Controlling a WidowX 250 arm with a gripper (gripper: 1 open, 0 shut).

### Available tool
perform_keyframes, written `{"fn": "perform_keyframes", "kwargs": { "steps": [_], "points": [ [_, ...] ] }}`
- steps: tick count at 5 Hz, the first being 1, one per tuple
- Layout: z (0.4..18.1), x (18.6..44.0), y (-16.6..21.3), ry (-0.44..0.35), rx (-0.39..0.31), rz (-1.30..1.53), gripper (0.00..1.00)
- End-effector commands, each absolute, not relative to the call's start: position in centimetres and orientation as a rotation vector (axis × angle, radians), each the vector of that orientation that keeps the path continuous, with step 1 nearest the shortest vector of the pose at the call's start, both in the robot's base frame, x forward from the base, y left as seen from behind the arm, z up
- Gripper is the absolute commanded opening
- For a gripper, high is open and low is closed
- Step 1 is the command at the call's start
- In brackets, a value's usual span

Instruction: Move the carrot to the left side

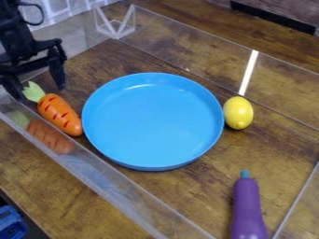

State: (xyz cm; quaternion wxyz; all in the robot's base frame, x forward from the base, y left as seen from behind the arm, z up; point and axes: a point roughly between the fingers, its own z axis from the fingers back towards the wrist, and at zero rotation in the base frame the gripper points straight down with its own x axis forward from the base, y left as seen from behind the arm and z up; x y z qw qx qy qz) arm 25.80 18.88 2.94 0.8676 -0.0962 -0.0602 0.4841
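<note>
Open wide, the black jaws [40, 77], right by the leafy top of the carrot [59, 114]. On the brown bench [162, 210], that orange carrot, just left of the big blue plate [153, 121]. Past the plate, on the other side, a yellow lemon [238, 113] and, nearer, a purple eggplant [248, 210].

Carrot [59, 114] left of plate [153, 121], lemon [238, 113] right.

No readable lettering in view
The camera view gives no text, label, brand, number or sign that can be read, whether on the things beside the pincer [43, 75], on those well apart from it, or on the table [187, 196] beneath them all.
</note>
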Motion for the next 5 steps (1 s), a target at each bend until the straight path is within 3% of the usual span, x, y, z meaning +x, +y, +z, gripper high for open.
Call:
{"fn": "perform_keyframes", "kwargs": {
  "steps": [1, 2, 5],
  "points": [
    [4.5, 26.4, 19.7, -0.19, -0.191, 1.069, 1.0],
    [4.7, 26.9, 19.5, -0.193, -0.196, 1.091, 1.0],
    [2.8, 28.3, 18.7, -0.195, -0.214, 1.052, 1.0]
  ]
}}
